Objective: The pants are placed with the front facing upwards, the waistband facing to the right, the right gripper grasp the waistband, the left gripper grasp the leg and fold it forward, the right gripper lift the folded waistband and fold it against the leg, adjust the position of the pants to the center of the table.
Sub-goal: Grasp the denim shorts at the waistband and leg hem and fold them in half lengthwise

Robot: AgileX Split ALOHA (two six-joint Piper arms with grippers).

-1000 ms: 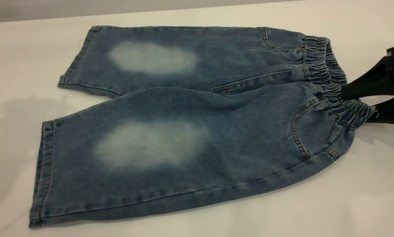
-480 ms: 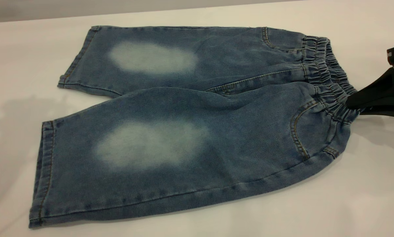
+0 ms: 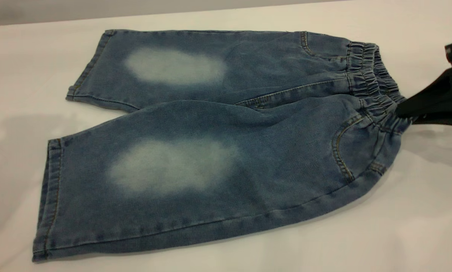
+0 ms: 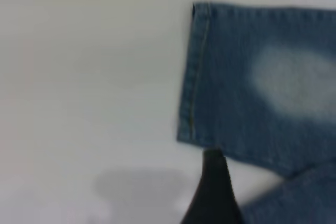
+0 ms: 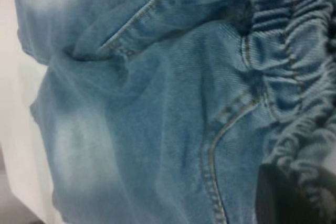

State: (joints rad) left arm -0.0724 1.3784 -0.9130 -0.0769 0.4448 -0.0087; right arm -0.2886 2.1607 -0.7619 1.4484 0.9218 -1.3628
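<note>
The blue denim pants [image 3: 195, 151] lie flat on the white table [image 3: 399, 234], front up, with a pale patch on each leg. Their ruffled waistband [image 3: 369, 71] points right. At the near end of that band my right gripper [image 3: 401, 112] is shut on the gathered cloth, which bunches and rises slightly there. The right wrist view shows the waistband [image 5: 294, 77] puckered against a dark fingertip [image 5: 278, 192]. My left gripper is outside the exterior view; its wrist view shows a black part of the left gripper [image 4: 212, 192] just off the hem [image 4: 195, 77] of one leg, above the table.
Bare white tabletop [image 3: 18, 75] surrounds the pants on every side. The table's far edge [image 3: 135, 13] runs close behind the far leg. A soft shadow [image 3: 14, 136] falls on the table left of the leg hems.
My right gripper, open astride the waistband a second ago, has shut on it. The gripped corner has bunched up and been drawn slightly inward and upward.
</note>
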